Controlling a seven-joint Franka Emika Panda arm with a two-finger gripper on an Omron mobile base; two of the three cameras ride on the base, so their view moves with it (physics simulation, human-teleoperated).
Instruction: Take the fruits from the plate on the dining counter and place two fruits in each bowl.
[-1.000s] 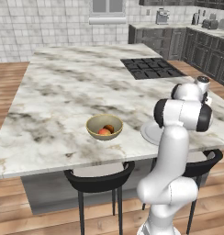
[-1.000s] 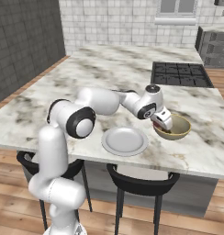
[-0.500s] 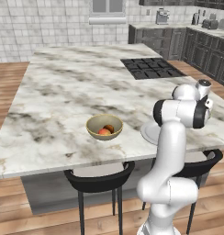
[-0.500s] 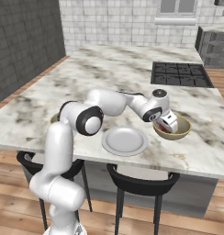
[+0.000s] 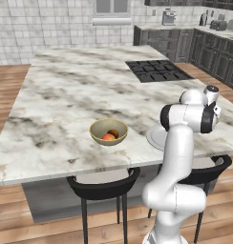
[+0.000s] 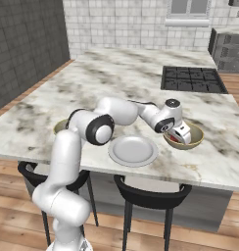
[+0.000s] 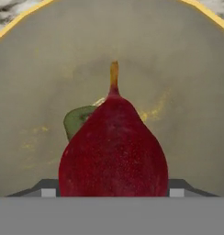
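Pretty far along imo. Your plate [image 6: 133, 150] sits bare on the dining counter [image 5: 80, 90], no fruit left on it. The left bowl [image 5: 108, 132] already has two pieces in it, an orange-red one and a browner one. The gripper [image 6: 181, 136] is down inside the other bowl [image 6: 196, 138], on the right of the plate, and it's got a dark red pear [image 7: 113, 147] clamped between the fingers, stem pointing away from the hand. Behind the pear there's a green piece [image 7: 77, 120] already lying on the bowl floor, prob a kiwi or sth like it, mostly hidden. So by my read the only thing left is letting go of the pear, and then both bowls have two each. Can't tell from here if the pear is touching the bottom yet.

Materials etc: counter is white marble w/ grey-brown veins, thick slab edge, glossy. Bowls are deep, round, tan-olive outside, paler beige inside w/ a thin yellowish rim. Plate is flat, pale grey-white, low rim. Pear skin is smooth, deep red, classic teardrop shape w/ a short orange-tan stem. The green piece looks matte and rounded.
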